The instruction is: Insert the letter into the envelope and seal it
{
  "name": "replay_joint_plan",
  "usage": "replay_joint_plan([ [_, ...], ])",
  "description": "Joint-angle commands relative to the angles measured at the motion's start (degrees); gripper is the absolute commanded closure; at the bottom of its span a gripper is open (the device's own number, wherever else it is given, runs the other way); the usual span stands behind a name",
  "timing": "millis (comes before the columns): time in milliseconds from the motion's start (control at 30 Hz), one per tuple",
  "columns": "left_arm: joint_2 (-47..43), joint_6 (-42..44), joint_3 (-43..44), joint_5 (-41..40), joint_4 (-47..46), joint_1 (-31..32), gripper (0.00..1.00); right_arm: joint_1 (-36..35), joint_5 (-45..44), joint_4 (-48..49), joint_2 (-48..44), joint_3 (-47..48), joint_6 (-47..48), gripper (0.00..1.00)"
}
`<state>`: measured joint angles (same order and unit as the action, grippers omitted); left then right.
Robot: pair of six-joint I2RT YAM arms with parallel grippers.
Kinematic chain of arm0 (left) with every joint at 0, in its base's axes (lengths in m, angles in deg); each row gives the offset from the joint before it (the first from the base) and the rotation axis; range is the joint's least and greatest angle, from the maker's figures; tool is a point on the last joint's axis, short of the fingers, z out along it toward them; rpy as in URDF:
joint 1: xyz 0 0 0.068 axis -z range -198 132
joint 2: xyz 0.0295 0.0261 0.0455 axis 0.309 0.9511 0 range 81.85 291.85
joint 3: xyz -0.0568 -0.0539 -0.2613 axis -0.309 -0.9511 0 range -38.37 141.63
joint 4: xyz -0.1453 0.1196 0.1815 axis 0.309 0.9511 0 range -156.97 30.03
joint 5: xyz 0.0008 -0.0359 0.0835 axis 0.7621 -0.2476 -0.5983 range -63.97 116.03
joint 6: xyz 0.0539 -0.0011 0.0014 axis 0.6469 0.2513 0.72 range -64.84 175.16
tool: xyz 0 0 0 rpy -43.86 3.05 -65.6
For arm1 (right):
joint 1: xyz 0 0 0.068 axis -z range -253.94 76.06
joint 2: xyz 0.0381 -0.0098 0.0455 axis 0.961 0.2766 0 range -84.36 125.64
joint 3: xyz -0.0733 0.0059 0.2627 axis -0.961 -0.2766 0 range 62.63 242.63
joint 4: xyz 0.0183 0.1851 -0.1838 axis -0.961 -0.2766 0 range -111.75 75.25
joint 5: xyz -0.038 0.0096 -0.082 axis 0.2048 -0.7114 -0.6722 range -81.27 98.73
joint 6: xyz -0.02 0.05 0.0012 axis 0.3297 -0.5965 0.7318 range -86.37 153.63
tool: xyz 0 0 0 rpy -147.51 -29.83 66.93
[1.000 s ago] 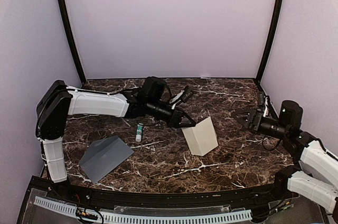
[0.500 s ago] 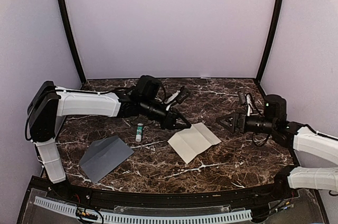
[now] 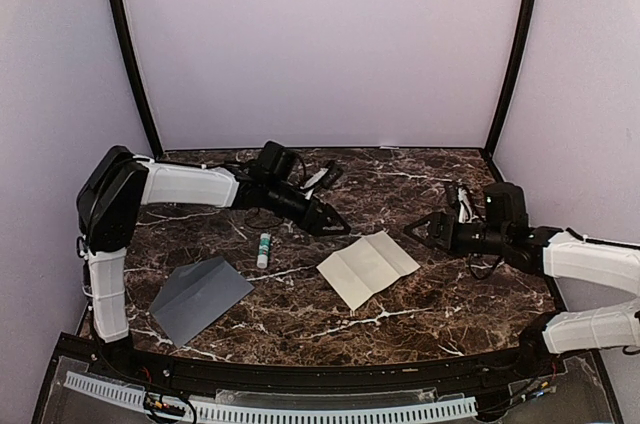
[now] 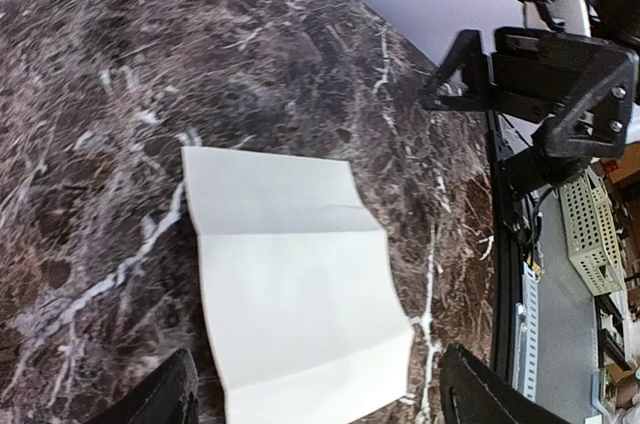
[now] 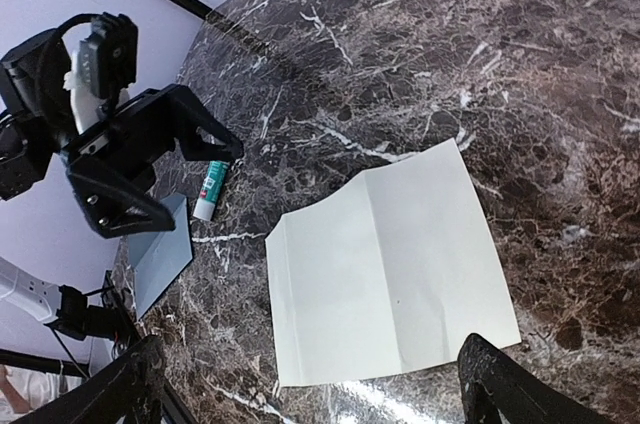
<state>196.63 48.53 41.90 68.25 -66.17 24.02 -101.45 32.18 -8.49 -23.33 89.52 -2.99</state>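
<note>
Pulled back with the left gripper (image 3: 338, 226) since half a second ago: then tips at the far edge of the letter (image 3: 368, 267), now clear of it, off toward the sheet's far-left side. Reached further in with the right gripper (image 3: 415, 229) over the same span, closer to the sheet's right corner. A second ago, letter propped upright at the left tips; now flat and unfolded on the marble table (image 3: 450, 314), two creases, three panels.

Left arm: shoulder raised above the base, forearm stretched long and low across the table toward the right, wrist angled down. Jaws spread wide, nothing between them. In the left wrist view, fingertips (image 4: 165, 399) at the bottom corners, the letter lying just ahead of them, untouched.

Right arm: forearm low and nearly level, aimed left. Jaws parted too, and empty. In the right wrist view, fingertips (image 5: 125, 389) at the bottom corners, the letter just in front, not touched. Faces the left gripper across the sheet, paper lying between the two.

Envelope (image 3: 200, 296) flat on the table, well behind the left gripper on its near-left side, close to that arm's base and far from the right gripper. Glue stick (image 3: 264, 247) lying near the left forearm, between that gripper and the envelope, apart from both papers.
</note>
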Motion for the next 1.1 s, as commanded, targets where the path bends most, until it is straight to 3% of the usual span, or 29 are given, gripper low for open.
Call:
replay_joint_plan([
  [0,3.71,-1.87,2.79,5.12,0.75,-1.77,0.17,-0.55,0.32,-2.07,0.08,0.13,-5.12,0.01],
  [467,17.26,-1.06,15.09,9.46,9.74,-2.56,0.17,-0.78,8.02,-1.01,6.32,-0.01,-2.31,0.02],
  [700,19.88,-0.69,18.55,9.97,15.45,-2.48,0.2,-1.22,10.2,0.74,9.71,-0.46,-0.16,0.02],
  [1067,21.28,-2.28,20.05,11.37,15.51,-1.0,0.24,-5.45,10.16,2.16,18.15,2.53,0.97,0.01],
])
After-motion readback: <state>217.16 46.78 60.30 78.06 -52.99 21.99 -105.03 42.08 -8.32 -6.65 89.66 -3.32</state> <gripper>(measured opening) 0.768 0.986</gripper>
